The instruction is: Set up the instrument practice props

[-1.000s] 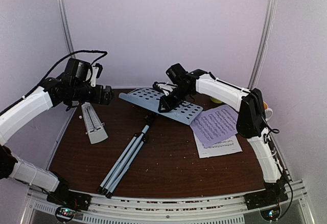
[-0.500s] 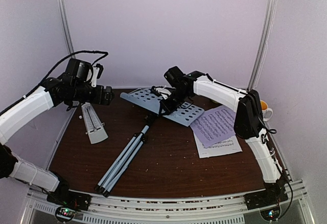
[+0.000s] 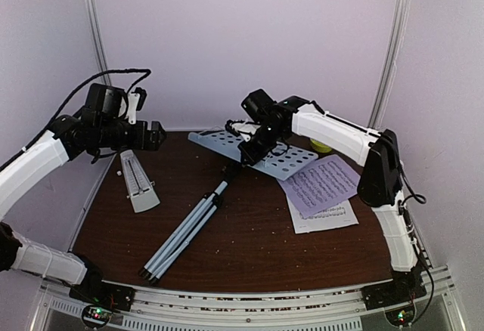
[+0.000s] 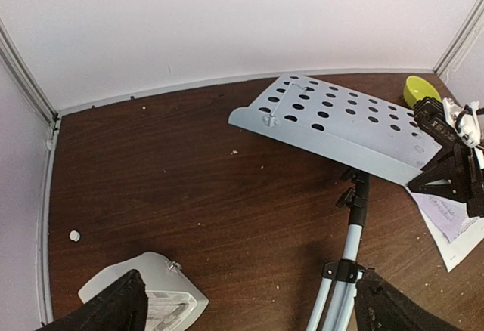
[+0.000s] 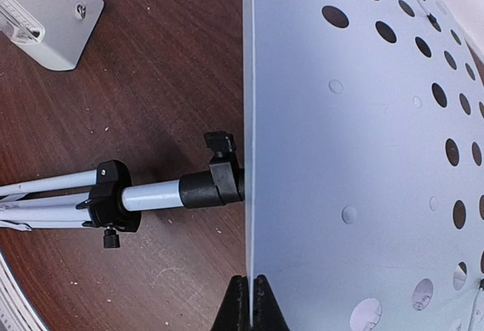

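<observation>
The pale perforated music-stand plate (image 3: 261, 152) is tilted up off the table on its folded silver tripod (image 3: 185, 229), which lies on the wood. My right gripper (image 3: 249, 150) is shut on the plate's lower edge (image 5: 249, 312), and the plate (image 5: 363, 134) fills the right half of the right wrist view. The pole joint (image 5: 215, 184) meets the plate. Two sheet-music pages (image 3: 321, 187) lie at the right. The pale-grey metronome (image 3: 138, 184) lies on its side at the left. My left gripper (image 3: 155, 136) hovers open and empty above it; its fingers (image 4: 113, 312) frame the metronome (image 4: 162, 301) and the tripod (image 4: 344, 286).
A yellow-green bowl (image 3: 321, 147) sits behind the plate at the back right and also shows in the left wrist view (image 4: 422, 89). A small white bit (image 4: 73, 235) lies near the left wall. Grey walls close in the back and sides. The rail runs along the front edge.
My right gripper has lifted the plate's edge higher and back, dragging the tripod a little. My left arm has risen and pulled slightly left, still open.
</observation>
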`<move>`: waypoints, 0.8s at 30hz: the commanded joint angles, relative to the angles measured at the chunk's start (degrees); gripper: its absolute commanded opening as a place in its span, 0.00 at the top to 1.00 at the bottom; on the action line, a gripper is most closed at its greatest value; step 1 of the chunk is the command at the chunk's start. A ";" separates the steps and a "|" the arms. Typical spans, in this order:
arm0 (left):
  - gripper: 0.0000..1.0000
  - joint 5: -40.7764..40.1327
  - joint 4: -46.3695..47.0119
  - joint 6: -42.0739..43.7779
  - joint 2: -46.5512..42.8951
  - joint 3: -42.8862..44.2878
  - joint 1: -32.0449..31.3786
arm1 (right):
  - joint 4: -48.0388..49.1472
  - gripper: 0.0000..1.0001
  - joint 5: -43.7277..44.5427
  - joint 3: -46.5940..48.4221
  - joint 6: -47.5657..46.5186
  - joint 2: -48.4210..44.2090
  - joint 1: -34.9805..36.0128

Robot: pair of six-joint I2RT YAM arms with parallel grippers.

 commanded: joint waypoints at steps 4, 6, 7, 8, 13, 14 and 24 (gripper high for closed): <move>0.02 3.60 8.19 -0.75 -7.60 -2.43 -0.14 | 16.23 1.00 13.06 -1.40 -3.46 -19.45 1.00; 0.03 3.88 9.70 -0.68 -9.51 -3.70 -0.19 | 17.86 1.00 15.11 -2.36 -4.33 -22.59 1.79; 0.03 4.09 10.29 -0.60 -10.26 -4.25 -0.22 | 18.64 1.00 16.05 -2.57 -4.82 -23.71 2.09; 0.03 4.23 10.59 -0.47 -10.90 -4.61 -0.25 | 19.37 1.00 17.05 -2.82 -5.45 -24.78 2.48; 0.03 5.75 10.87 1.21 -12.48 -6.09 -0.23 | 24.50 1.00 21.35 -5.25 -9.73 -30.78 4.94; 0.03 6.68 10.86 1.75 -12.64 -6.36 -0.22 | 26.04 1.00 22.14 -6.21 -10.74 -32.09 5.55; 0.13 4.60 23.87 6.81 -14.15 -16.47 -6.73 | 38.72 1.00 27.38 -13.29 -20.44 -43.47 11.33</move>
